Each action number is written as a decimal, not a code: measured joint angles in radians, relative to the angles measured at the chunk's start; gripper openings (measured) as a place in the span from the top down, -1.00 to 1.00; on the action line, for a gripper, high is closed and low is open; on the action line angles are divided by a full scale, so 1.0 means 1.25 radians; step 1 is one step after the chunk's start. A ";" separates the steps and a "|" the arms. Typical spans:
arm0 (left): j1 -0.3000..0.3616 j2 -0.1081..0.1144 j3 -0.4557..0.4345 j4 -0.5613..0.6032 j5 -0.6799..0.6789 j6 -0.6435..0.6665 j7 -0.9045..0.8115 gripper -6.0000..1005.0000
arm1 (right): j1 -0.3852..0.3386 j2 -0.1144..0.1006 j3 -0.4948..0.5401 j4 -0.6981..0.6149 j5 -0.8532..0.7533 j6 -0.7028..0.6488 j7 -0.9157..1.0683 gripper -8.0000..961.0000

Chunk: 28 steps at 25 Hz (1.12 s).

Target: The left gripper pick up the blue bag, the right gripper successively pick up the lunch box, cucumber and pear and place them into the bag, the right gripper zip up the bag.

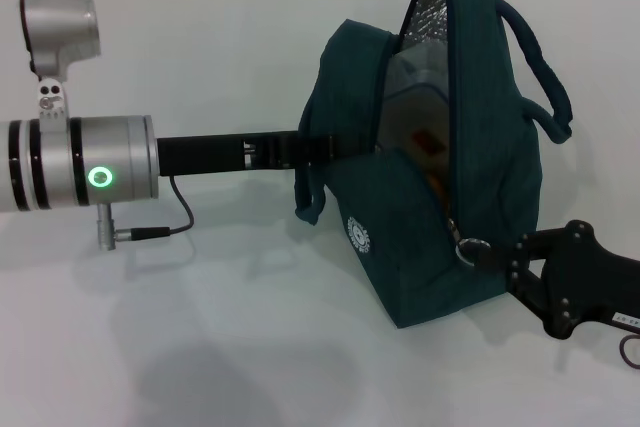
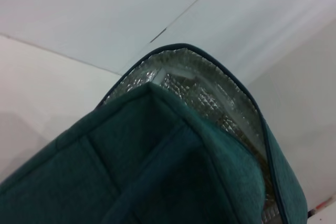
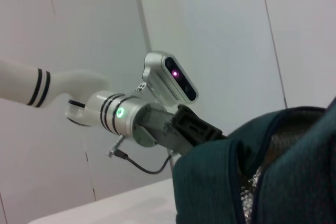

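Note:
The blue bag (image 1: 400, 267) stands upright on the white table, its mouth gaping and foil lining (image 1: 432, 12) showing. My left gripper (image 1: 315, 149) reaches in from the left and is shut on the bag's near handle and side. Through the opening I see the clear lunch box (image 1: 410, 97) and an orange-yellow patch of the pear (image 1: 436, 183). The cucumber is hidden. My right gripper (image 1: 497, 253) sits low at the bag's right side, shut on the ring zipper pull (image 1: 471, 247). The left wrist view shows the bag's rim (image 2: 157, 171); the right wrist view shows the bag (image 3: 294, 171) and the left arm (image 3: 126, 116).
The bag's second handle (image 1: 545, 77) arches out to the right. A thin black cable (image 1: 180, 212) loops under the left arm. White table (image 1: 200, 347) spreads in front and to the left of the bag; a white wall stands behind.

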 joint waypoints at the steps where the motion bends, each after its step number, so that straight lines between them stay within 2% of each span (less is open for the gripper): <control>1: 0.001 0.000 -0.002 0.000 0.000 0.000 0.012 0.87 | -0.001 0.000 0.003 0.000 0.000 -0.006 -0.003 0.97; 6: 0.007 0.001 -0.013 0.001 0.000 0.000 0.065 0.87 | -0.006 -0.002 0.019 0.002 0.001 -0.039 -0.014 0.97; 8: 0.009 0.002 -0.013 0.003 0.000 0.000 0.077 0.42 | -0.009 -0.003 0.023 0.001 0.002 -0.047 -0.015 0.97; 14: 0.038 0.004 -0.014 0.060 -0.007 0.002 0.104 -0.06 | -0.011 -0.005 0.062 0.000 0.002 -0.080 -0.021 0.97; 23: 0.104 0.014 -0.014 0.074 -0.169 0.002 0.206 -0.33 | 0.036 0.002 0.092 -0.023 0.037 -0.101 -0.016 0.97; 28: 0.133 0.016 -0.042 0.070 -0.191 0.002 0.232 -0.38 | 0.087 0.005 0.085 -0.035 0.094 -0.118 -0.016 0.97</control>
